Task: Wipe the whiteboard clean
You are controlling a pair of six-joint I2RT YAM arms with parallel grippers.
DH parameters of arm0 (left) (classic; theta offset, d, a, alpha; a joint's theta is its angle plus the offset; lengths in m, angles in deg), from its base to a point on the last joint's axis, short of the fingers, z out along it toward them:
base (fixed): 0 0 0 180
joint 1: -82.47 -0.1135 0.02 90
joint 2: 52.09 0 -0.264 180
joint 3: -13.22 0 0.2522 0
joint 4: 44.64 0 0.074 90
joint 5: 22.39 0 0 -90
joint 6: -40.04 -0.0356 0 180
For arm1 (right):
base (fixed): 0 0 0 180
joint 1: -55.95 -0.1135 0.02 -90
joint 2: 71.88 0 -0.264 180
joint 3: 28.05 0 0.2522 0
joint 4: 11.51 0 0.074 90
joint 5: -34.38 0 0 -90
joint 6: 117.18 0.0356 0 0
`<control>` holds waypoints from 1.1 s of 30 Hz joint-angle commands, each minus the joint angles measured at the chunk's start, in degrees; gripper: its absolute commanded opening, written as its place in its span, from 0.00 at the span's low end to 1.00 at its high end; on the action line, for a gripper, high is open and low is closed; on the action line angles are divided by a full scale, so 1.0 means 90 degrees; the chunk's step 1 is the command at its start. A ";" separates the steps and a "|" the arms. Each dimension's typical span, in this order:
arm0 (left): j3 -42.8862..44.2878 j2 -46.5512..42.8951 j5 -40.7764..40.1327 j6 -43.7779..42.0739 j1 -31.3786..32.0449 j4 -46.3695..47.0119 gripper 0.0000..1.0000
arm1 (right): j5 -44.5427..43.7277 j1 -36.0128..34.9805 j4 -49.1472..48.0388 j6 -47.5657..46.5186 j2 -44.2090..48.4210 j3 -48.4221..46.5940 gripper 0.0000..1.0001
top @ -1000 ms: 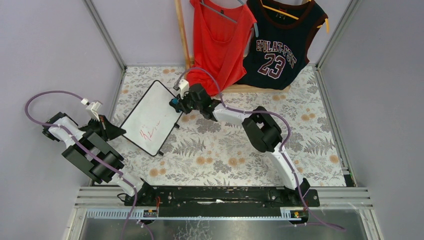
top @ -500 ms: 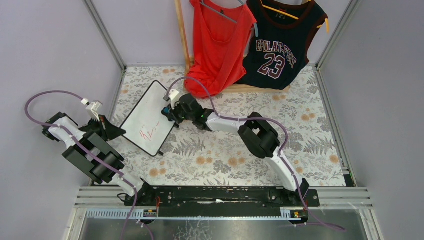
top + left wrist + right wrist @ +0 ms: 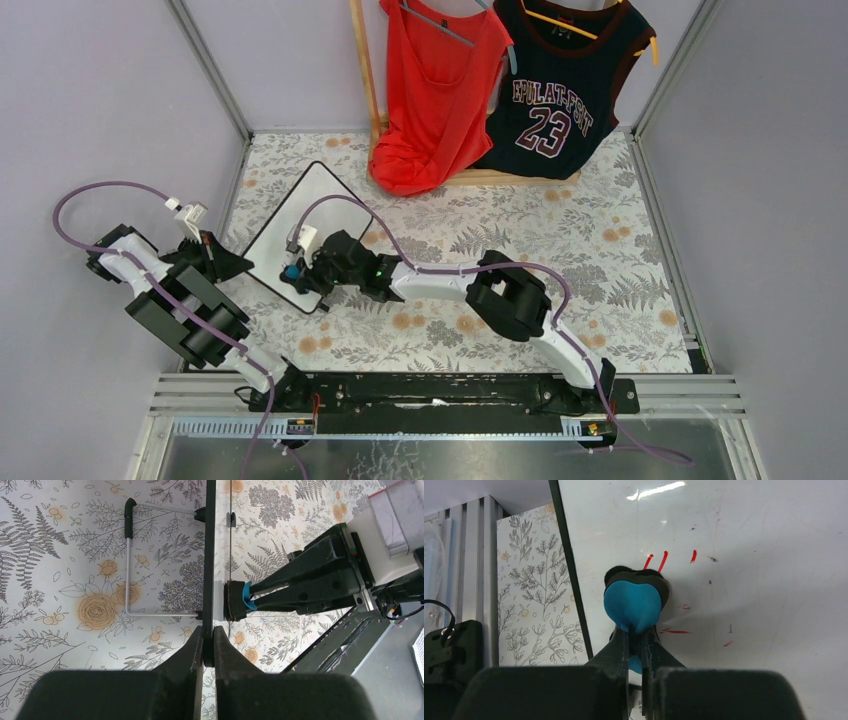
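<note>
left gripper jaws closed on whiteboard's left frame edge | right gripper jaws clamped on blue eraser, pressed to whiteboard's near end among red marks | whiteboard on floral table, between both grippers | red top, dark jersey hang beyond whiteboard

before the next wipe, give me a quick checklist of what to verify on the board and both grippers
1. left gripper shut on the whiteboard frame: ok
2. right gripper shut on the eraser: ok
3. eraser pad against the board face: ok, looks touching in the left wrist view
4. red marks cleared: not ok, strokes show beside the eraser
5. writing under the eraser gone: cannot tell, hidden
</note>
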 commanded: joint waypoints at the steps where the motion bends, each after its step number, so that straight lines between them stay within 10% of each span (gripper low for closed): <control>1: -0.0269 0.0062 -0.1307 -0.0670 0.0173 0.0446 0.00 | -0.0008 0.0118 -0.0040 -0.0154 0.0343 -0.0104 0.00; 18: -0.0221 0.0070 -0.1326 -0.0653 0.0173 0.0445 0.00 | -0.0733 0.1373 0.0443 -0.0496 0.0153 -0.0406 0.00; 33: -0.0259 0.0072 -0.1327 -0.0641 0.0171 0.0445 0.00 | -0.0501 0.0171 0.0298 -0.0218 0.0271 -0.0428 0.00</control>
